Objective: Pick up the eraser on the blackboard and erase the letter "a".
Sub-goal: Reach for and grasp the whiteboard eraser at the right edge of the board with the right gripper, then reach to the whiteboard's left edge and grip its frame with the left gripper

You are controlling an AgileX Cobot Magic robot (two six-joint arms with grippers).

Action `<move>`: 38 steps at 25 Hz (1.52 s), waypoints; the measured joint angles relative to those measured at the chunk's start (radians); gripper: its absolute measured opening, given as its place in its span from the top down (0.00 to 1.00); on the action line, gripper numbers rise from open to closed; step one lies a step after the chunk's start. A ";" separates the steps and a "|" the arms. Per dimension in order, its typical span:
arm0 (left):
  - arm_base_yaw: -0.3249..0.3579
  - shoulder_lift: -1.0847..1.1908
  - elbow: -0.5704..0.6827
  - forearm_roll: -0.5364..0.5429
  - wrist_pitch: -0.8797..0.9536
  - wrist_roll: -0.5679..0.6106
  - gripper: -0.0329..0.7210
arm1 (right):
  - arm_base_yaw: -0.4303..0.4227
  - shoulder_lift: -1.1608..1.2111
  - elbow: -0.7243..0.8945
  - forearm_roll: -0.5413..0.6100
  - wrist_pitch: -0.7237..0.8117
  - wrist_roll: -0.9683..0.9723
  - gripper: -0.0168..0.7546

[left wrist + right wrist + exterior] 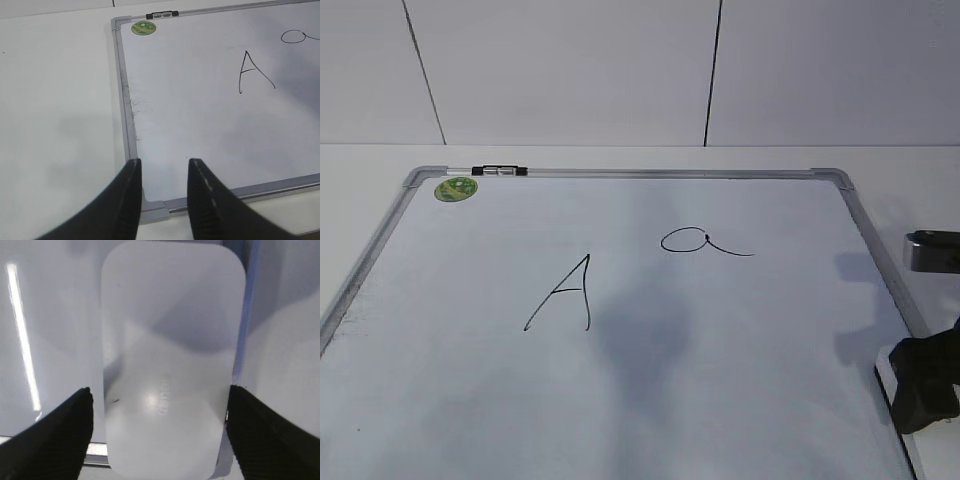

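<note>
Right gripper [159, 405] hangs directly over the white eraser [170, 365], its two black fingers [55, 435] spread wide and flanking the block's long sides, with a thin gap visible on each side in the right wrist view; neither pad appears to press the plastic yet. Seen from the exterior camera, that gripper [925, 385] sits at the near right corner of the blackboard [620, 173], where only a sliver of the eraser [886, 384] shows under it.

By these pictures the job is in its opening stage: the eraser looks framed but not yet gripped or lifted, and the letter "a" [705, 242] stands whole in thin black marker on the far right half of the board, well apart from the eraser and farther from the camera. The capital "A" [563, 293] to its left is also untouched.

Left gripper [165, 170] idles at the board's near left corner, fingers parted a moderate way and empty. A green round magnet [456, 188] and a black-and-silver marker [500, 171] rest at the far left corner. Closing on the eraser, lifting it and wiping the "a" all remain.
</note>
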 joint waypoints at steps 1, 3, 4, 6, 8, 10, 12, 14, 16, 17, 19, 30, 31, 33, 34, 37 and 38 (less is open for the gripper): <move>0.000 0.000 0.000 0.000 0.000 0.000 0.64 | 0.000 0.001 0.000 0.000 -0.005 0.002 0.13; 0.000 0.000 0.000 0.000 0.000 0.000 0.64 | 0.000 0.003 0.000 0.000 -0.015 0.002 0.13; 0.000 0.000 0.000 0.000 0.000 0.000 0.64 | 0.000 0.005 0.000 0.000 -0.022 0.002 0.13; 0.000 0.000 0.000 0.000 0.000 0.000 0.64 | 0.000 0.005 0.000 0.000 -0.031 0.002 0.13; 0.000 0.000 0.000 0.000 0.000 0.000 0.64 | 0.000 0.012 0.000 0.000 -0.036 0.002 0.13; 0.000 0.000 0.000 0.000 0.000 0.000 0.64 | 0.000 0.029 0.000 0.000 -0.043 0.002 0.13; 0.000 0.000 0.000 0.000 0.000 0.000 0.64 | 0.000 0.047 0.000 0.000 -0.045 0.002 0.13; 0.000 0.000 0.000 0.000 0.000 0.000 0.64 | 0.000 0.054 0.000 0.000 -0.048 0.002 0.13; 0.000 0.000 0.000 0.000 0.000 0.000 0.64 | 0.000 0.054 0.000 0.000 -0.051 0.002 0.14; 0.000 0.000 0.000 0.000 0.000 0.000 0.64 | 0.000 0.054 0.000 0.000 -0.051 0.002 0.14; 0.000 0.000 0.000 0.000 0.000 0.000 0.64 | 0.000 0.054 0.000 0.000 -0.053 0.002 0.15; 0.000 0.000 0.000 0.000 0.000 0.000 0.64 | 0.000 0.056 0.000 0.000 -0.053 0.002 0.16; 0.000 0.000 0.000 0.000 0.000 0.000 0.64 | 0.000 0.058 0.000 0.000 -0.055 0.002 0.16; 0.000 0.000 0.000 0.000 0.000 0.000 0.64 | 0.000 0.068 0.000 0.000 -0.059 0.002 0.16; 0.000 0.000 0.000 0.000 0.000 0.000 0.64 | 0.000 0.076 0.000 0.000 -0.063 0.002 0.16; 0.000 0.000 0.000 0.000 0.000 0.000 0.64 | 0.000 0.084 0.000 0.002 -0.065 0.002 0.17; 0.000 0.000 0.000 0.000 0.000 0.000 0.64 | 0.000 0.085 0.000 0.002 -0.065 0.002 0.17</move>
